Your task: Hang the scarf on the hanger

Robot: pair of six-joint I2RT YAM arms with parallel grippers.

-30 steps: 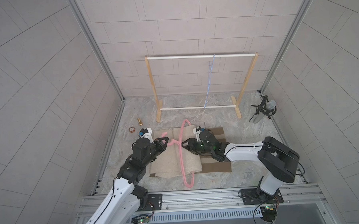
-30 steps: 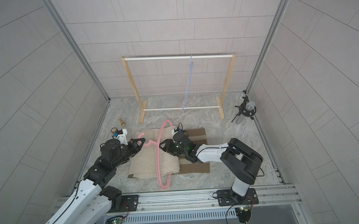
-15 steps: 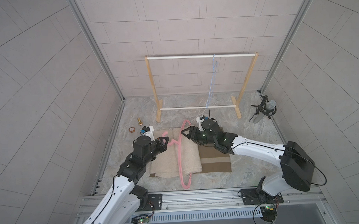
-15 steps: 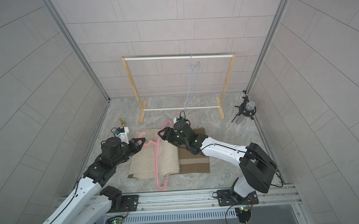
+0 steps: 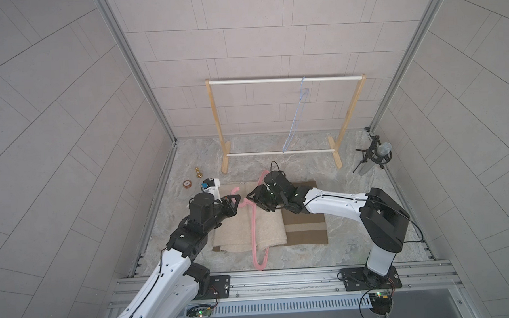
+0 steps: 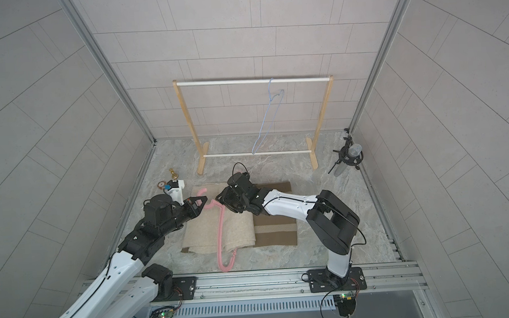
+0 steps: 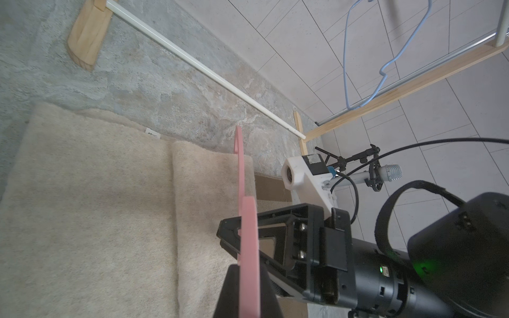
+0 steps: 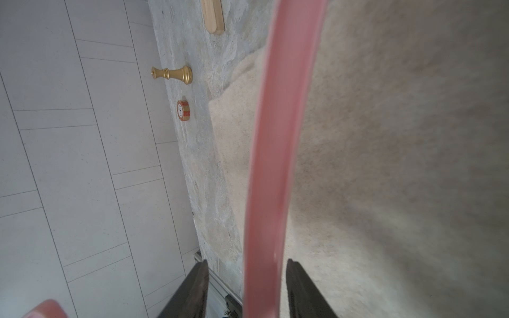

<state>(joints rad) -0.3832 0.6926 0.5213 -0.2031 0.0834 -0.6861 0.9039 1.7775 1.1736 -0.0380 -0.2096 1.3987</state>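
Grey tiled walls all round and a marbled floor. The scarf (image 5: 239,234) lies flat at mid-frame in both top views, beige half toward the picture's left and brown striped half toward the right. The pink hanger (image 5: 253,224) runs across it top to bottom, its lower end poking past the scarf's bottom edge toward the rail.

The left gripper (image 5: 234,202) is clamped on the hanger's neck by the hook, and the left wrist view shows the pink strip pinched tight. The right gripper (image 5: 252,196) reaches in from the right and sits astride the same hanger just beside it. Its jaws are apart, with daylight on both sides of the pink in the right wrist view, so no grip there.

So the cloth is straight below both grippers, and the right one is the free one. My guess is right closes next, then one arm dips for a scarf edge.

Open floor at the bottom and right of frame — the wooden rack (image 5: 285,80) with its blue hanger (image 5: 294,119) stands well apart at the top.
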